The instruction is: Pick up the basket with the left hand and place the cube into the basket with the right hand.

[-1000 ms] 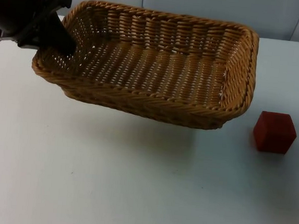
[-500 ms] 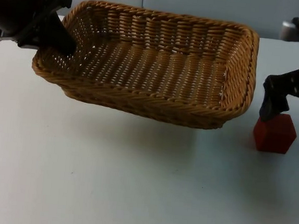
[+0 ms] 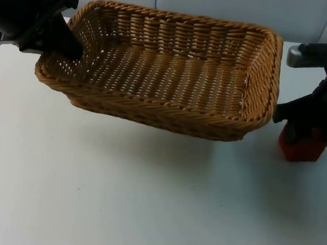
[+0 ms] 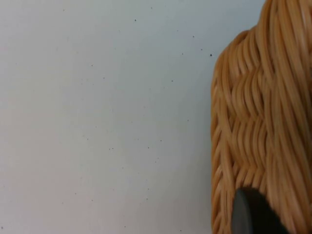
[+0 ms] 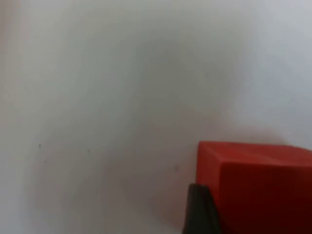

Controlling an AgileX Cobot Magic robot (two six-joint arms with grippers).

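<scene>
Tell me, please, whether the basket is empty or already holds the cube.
Empty. The basket shows only bare weave inside, while the red cube sits on the table beside it, under the right gripper.

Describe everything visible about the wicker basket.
The basket is rectangular, woven of tan wicker, with an open-weave floor, sloping walls and a thick braided rim. Nothing lies inside it. It hangs tilted above the white table, casting a shadow underneath. The left gripper is clamped on the rim of its short left end, one finger inside the wall. In the left wrist view a black fingertip presses against the weave. The red cube sits apart, past the other end.
</scene>
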